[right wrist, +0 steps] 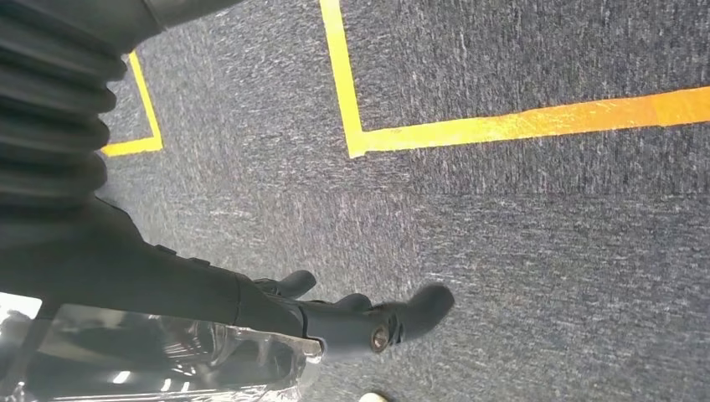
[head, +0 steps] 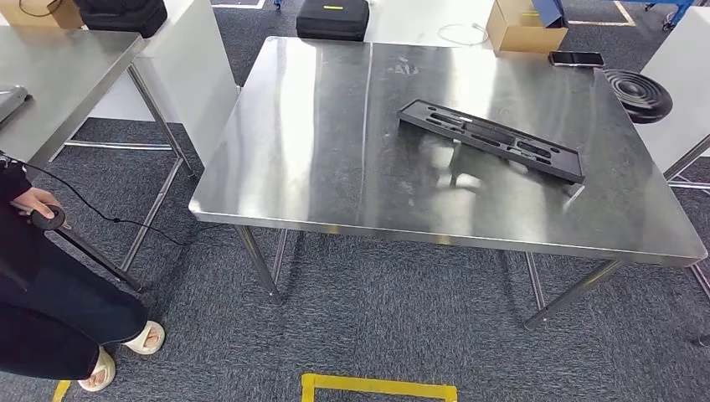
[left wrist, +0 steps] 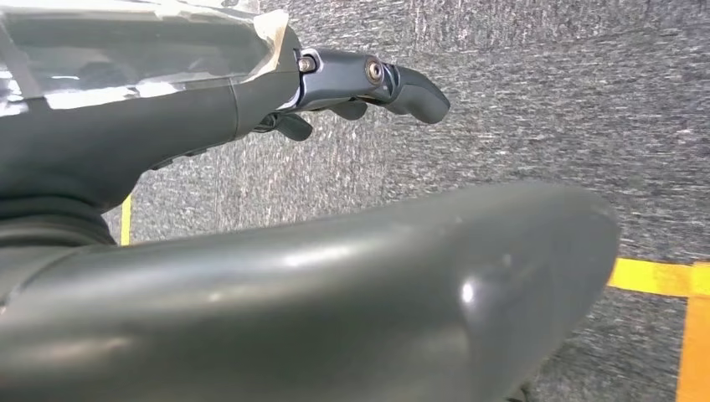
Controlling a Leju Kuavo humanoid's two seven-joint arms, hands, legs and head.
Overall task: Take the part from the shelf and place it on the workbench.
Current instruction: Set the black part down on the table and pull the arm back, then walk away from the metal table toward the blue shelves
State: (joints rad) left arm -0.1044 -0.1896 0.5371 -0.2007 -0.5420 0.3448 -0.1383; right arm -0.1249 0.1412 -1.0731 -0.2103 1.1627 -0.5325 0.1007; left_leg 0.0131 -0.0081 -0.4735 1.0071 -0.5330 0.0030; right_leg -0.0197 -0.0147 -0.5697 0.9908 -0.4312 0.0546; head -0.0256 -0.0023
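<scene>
Black part (head: pixel 490 140) on workbench (head: pixel 301 151), left hand (left wrist: pixel 368 84) — right hand (right wrist: pixel 368 322) — empty

Bright, even light; glare streaks the workbench (head: pixel 335 151); wrist foregrounds blurred.

Counted in the head view: two steel tables, the large workbench (head: pixel 318 159) at centre and another table (head: pixel 59 75) at upper left. One long black part (head: pixel 490 138) at right of centre. Two cardboard boxes (head: pixel 523 29) (head: pixel 38 12), two black cases (head: pixel 332 18) (head: pixel 121 12), one phone (head: pixel 576 59), one person (head: pixel 50 310) at lower left.
</scene>
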